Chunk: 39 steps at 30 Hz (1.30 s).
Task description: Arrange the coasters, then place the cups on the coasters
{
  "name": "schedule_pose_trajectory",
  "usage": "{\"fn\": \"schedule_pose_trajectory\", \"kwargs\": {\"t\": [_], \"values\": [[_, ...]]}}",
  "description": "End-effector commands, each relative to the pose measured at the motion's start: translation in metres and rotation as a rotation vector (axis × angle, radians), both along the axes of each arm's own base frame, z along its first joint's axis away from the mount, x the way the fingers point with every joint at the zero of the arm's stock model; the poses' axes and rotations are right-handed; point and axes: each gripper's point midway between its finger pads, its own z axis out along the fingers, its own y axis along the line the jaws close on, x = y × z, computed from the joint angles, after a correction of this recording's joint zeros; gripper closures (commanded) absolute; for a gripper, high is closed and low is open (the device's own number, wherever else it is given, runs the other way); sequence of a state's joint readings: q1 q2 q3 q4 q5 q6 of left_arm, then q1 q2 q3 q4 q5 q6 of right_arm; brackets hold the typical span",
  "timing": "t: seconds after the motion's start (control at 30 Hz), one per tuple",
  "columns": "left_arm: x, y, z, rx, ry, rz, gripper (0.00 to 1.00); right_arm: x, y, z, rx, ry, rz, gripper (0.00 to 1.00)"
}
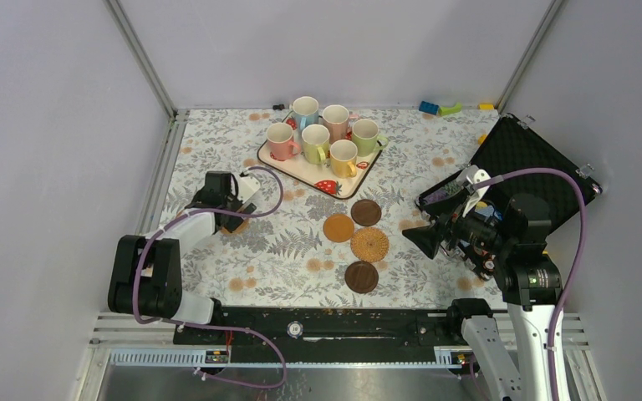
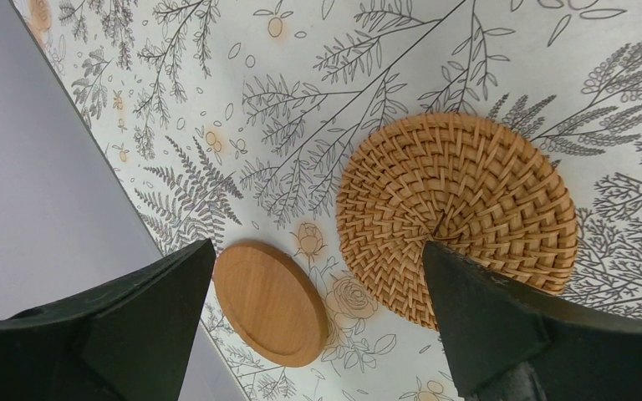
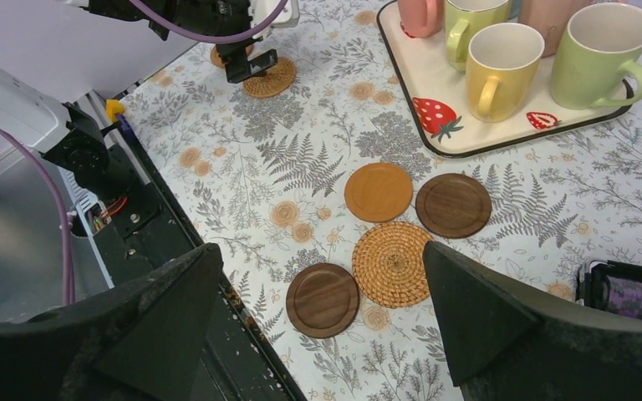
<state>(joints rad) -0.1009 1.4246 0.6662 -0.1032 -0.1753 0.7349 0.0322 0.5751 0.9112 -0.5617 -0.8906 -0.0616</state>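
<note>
Woven coaster (image 2: pixel 456 213) beneath wide-spread left gripper (image 2: pixel 318 248), tan coaster (image 2: pixel 269 302) just beside

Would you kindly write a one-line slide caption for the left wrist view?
Open left tool over a woven coaster and a smooth tan coaster on the floral tablecloth.

Desk (image 1: pixel 284 259), 12 o'clock: tray (image 1: pixel 301 174) carrying six cups (image 1: pixel 316 142). Centre, at the tray's 6 o'clock: four coasters (image 1: pixel 369 243) clustered. Desk 9 o'clock: two coasters (image 2: pixel 456 213), side by side.

Coasters (image 1: pixel 369 244) flat; cups (image 1: pixel 316 144) upright, seemingly empty
</note>
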Motion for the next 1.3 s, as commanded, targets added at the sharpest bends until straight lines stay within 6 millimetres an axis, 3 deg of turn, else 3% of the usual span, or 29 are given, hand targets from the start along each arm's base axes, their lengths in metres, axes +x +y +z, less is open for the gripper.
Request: {"fn": "schedule_pose_trajectory", "kwargs": {"t": [0.0, 0.4, 0.5, 0.63, 0.73, 0.83, 0.93, 1.1, 1.27], "values": [[-0.007, 0.008, -0.008, 0.008, 0.041, 0.015, 0.01, 0.007, -0.001, 0.005, 0.002, -0.029, -0.017, 0.01], [-0.012, 0.004, 0.005, -0.020, 0.030, -0.013, 0.01, 0.009, -0.002, 0.004, 0.000, -0.029, -0.024, 0.01], [-0.006, 0.001, 0.024, -0.044, -0.017, -0.004, 0.01, 0.010, -0.003, 0.004, -0.003, -0.029, -0.030, 0.02], [0.004, -0.021, 0.074, -0.149, -0.101, -0.034, 0.01, 0.014, -0.004, 0.001, -0.008, -0.025, -0.038, 0.02], [0.008, -0.057, 0.104, -0.171, -0.154, -0.127, 0.01, 0.018, -0.006, -0.002, -0.018, -0.021, -0.049, 0.02], [0.003, -0.108, 0.115, -0.132, -0.173, -0.266, 0.01, 0.023, -0.008, -0.006, -0.034, -0.022, -0.066, 0.02], [-0.008, -0.165, 0.112, -0.108, -0.151, -0.420, 0.01, 0.030, -0.012, -0.011, -0.051, -0.024, -0.093, 0.02], [-0.016, -0.243, 0.106, -0.151, -0.103, -0.557, 0.01, 0.039, -0.017, -0.020, -0.075, -0.017, -0.118, 0.02], [-0.024, -0.299, 0.089, -0.178, -0.069, -0.648, 0.01, 0.046, -0.019, -0.028, -0.078, 0.001, -0.125, 0.02]]}}
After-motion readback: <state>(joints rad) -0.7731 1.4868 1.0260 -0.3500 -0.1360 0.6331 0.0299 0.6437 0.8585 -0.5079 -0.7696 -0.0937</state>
